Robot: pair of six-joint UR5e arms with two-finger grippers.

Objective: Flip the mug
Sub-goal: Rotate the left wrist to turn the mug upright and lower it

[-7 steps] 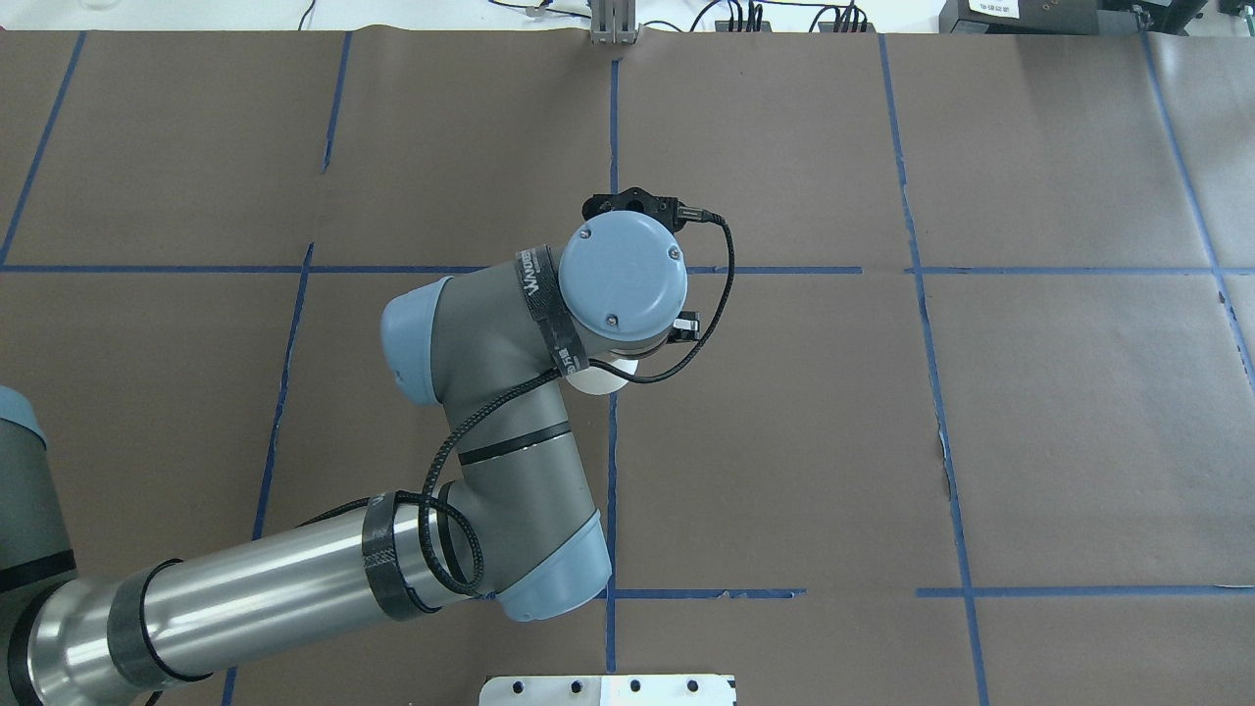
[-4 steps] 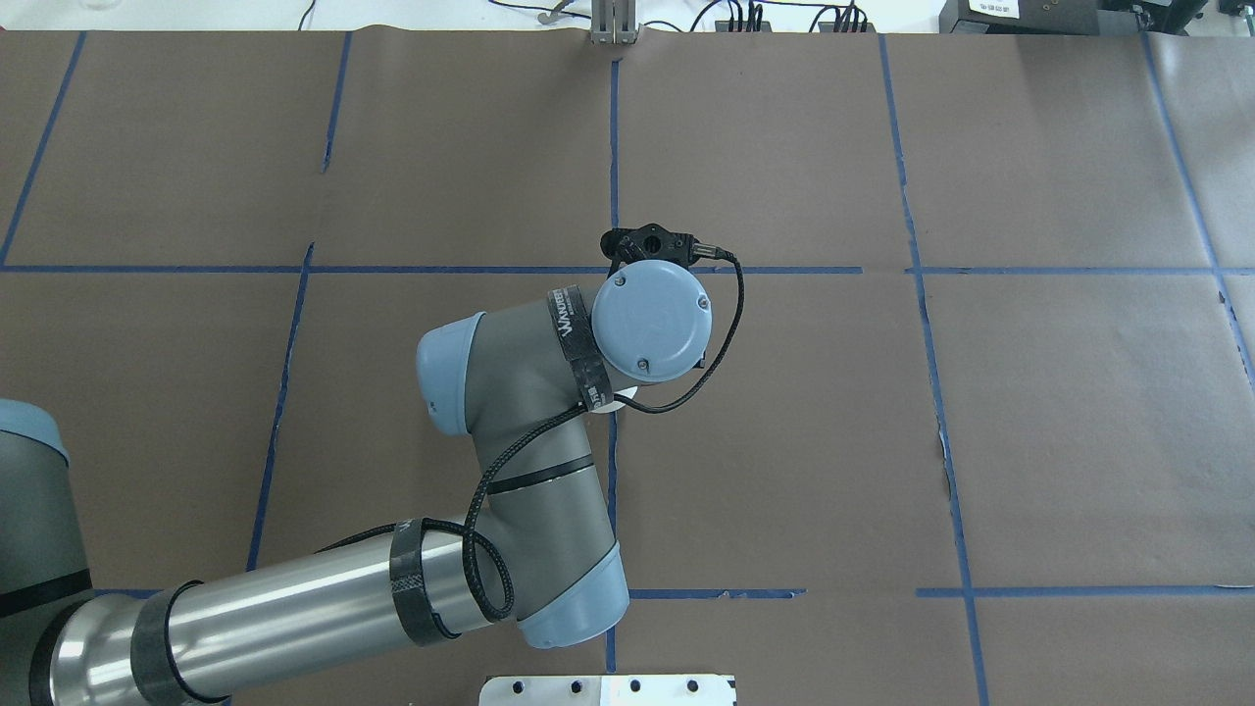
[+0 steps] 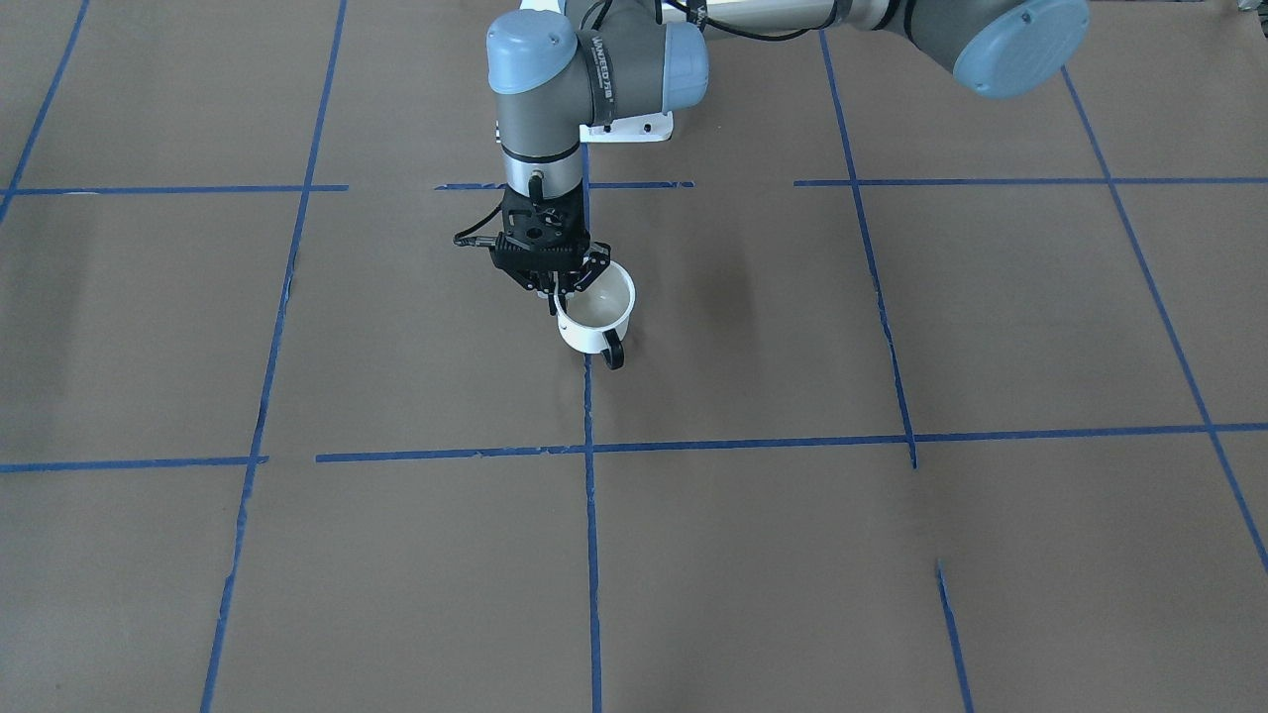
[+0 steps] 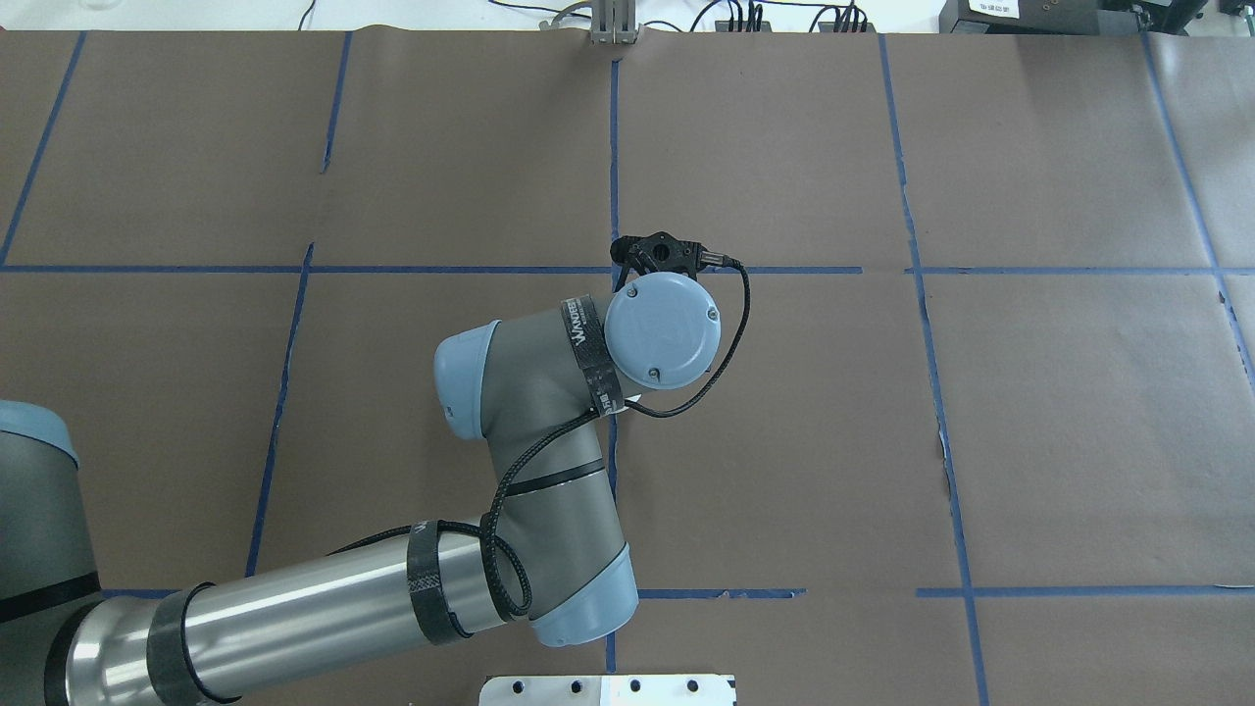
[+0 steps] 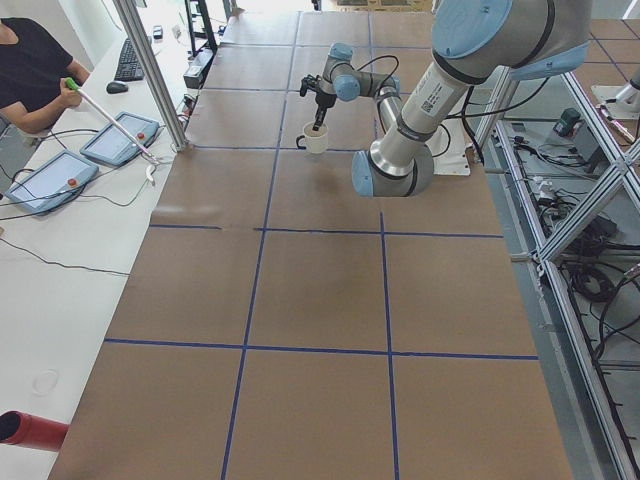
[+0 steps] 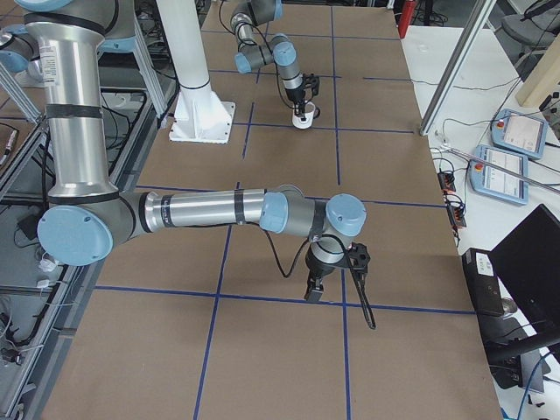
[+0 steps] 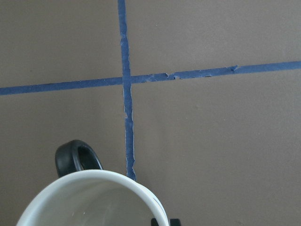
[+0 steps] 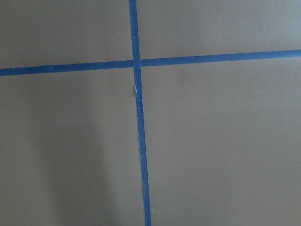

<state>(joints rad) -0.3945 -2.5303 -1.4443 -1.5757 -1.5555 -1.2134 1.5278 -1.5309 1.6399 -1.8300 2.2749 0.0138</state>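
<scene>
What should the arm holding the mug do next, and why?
Probably open the gripper and let go of the mug, provided it stands flat. The left gripper pinches its rim and its mouth faces up, so the flip looks done, but I cannot tell whether its base rests on the table.

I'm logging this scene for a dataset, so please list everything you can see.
mug: one, white with black handle, opening upward, mid-table in the left tool
table: one, brown cover with blue tape grid, under everything
operator: one, black shirt, at the side bench
pendants: two, grey, on that bench
left tool: one, black, shut on the mug's rim
right tool: one, black, above a tape line; open or shut unclear
</scene>
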